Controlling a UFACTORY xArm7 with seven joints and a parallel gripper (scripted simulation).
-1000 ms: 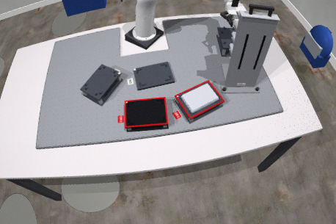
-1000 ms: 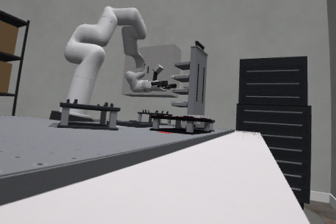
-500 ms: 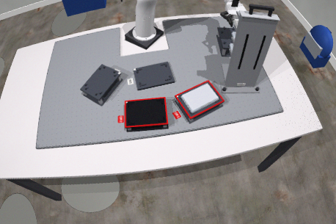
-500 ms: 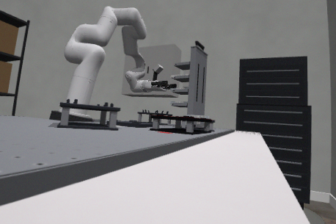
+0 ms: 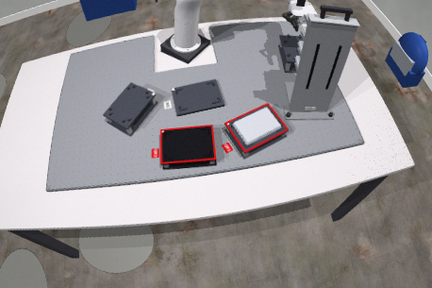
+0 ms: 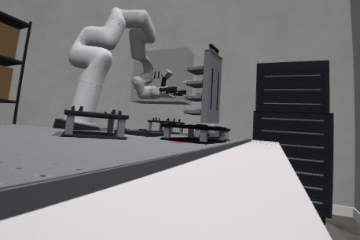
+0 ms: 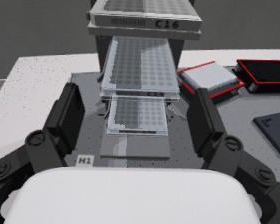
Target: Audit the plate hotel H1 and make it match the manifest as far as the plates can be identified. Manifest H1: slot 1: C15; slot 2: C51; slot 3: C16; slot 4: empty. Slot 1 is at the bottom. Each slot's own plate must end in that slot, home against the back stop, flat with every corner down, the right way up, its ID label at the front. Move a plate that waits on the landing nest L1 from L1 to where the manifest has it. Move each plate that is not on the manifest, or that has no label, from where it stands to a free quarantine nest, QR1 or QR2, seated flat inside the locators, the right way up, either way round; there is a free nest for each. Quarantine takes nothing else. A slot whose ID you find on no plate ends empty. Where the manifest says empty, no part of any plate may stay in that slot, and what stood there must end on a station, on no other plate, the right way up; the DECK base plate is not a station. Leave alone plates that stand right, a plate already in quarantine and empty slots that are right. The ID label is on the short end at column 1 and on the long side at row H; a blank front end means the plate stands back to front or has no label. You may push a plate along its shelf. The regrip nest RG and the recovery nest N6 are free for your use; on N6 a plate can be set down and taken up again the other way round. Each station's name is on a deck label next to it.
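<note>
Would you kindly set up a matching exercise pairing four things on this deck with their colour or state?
Things:
1. claw
2. red-framed nest nearer the hotel
3. other red-framed nest
4. uppermost plate visible in the hotel

States:
A. shows a black surface with no pale plate
B. front label reads C16
C. open, holding nothing, facing the hotel shelves
D. holds a pale plate

Pairs: 1-C, 2-D, 3-A, 4-B

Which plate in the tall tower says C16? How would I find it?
Find the tall grey plate hotel at the back right of the table. In the wrist view, between the open jaws, its shelves hold stacked plates. The C16 plate is the highest one showing, and only its front edge shows a readable printed code beside a barcode.
</note>
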